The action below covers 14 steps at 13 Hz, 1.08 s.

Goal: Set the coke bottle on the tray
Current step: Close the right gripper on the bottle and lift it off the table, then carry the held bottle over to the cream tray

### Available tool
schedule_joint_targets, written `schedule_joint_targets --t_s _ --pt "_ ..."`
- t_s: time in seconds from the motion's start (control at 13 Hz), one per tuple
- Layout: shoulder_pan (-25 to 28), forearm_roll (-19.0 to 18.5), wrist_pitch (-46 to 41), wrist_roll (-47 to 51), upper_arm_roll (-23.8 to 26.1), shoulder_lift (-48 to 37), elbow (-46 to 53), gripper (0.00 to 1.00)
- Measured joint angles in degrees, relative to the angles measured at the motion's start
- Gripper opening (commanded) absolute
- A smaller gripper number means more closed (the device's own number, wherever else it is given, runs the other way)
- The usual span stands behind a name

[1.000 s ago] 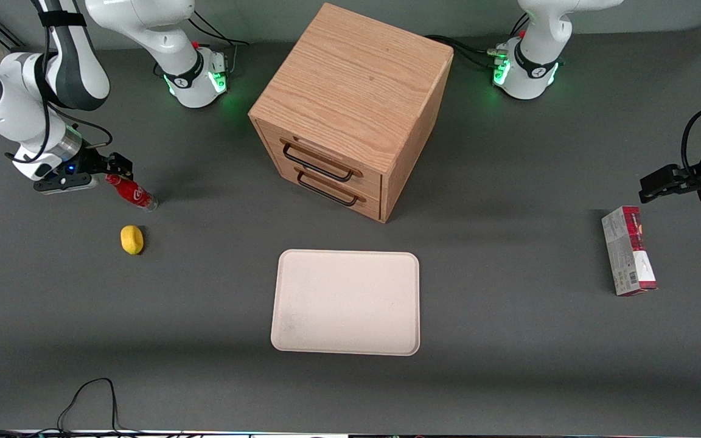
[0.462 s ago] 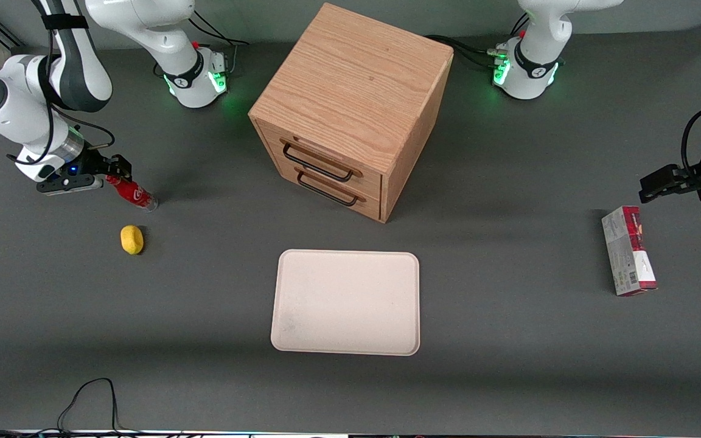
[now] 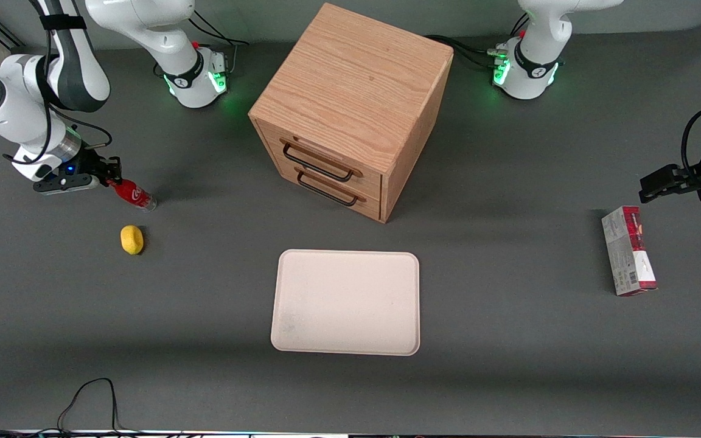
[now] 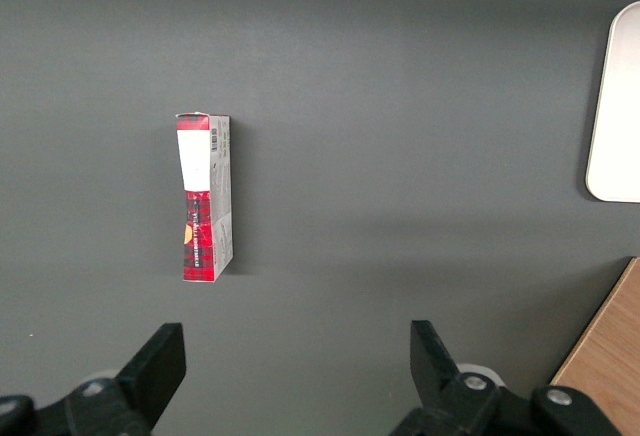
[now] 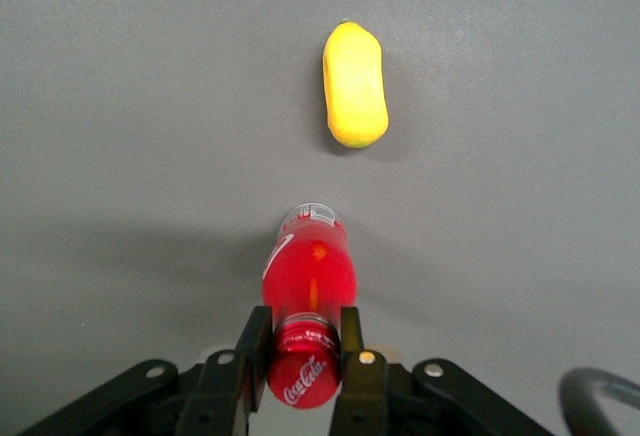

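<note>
The coke bottle (image 3: 135, 196) is a small red bottle standing on the grey table toward the working arm's end, its clear base down and its cap up in my gripper. My right gripper (image 3: 111, 179) is shut on the bottle's neck just under the red cap. In the right wrist view the gripper (image 5: 302, 348) has one finger (image 5: 254, 348) on each side of the neck, with the red body (image 5: 306, 274) reaching out past them. The cream-beige tray (image 3: 344, 302) lies flat in front of the drawer cabinet, nearer the front camera, with nothing on it.
A yellow lemon (image 3: 132, 239) lies beside the bottle, nearer the front camera; it also shows in the right wrist view (image 5: 354, 84). The wooden drawer cabinet (image 3: 350, 103) stands mid-table. A red-and-grey carton (image 3: 628, 258) lies toward the parked arm's end.
The gripper's fingers have closed in on the bottle's neck and the wrist has shifted slightly. The bottle has stayed almost in place, upright.
</note>
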Motion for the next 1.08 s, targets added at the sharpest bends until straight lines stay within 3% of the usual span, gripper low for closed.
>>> schedule_joint_targets --t_s 0.31,0.54,0.85,1.08 --pt "0.01 0.0 -0.47 0.0 0.01 0.0 0.37 0.0" --pt "1.04 -0.04 -10.27 0.29 1.12 -0.28 7.27 0.0" --pt "8.16 0.65 -35.72 2.68 2.03 1.55 31.22 0.0" --pt "10.78 5.36 -50.33 3.88 2.45 10.49 53.31 0.0"
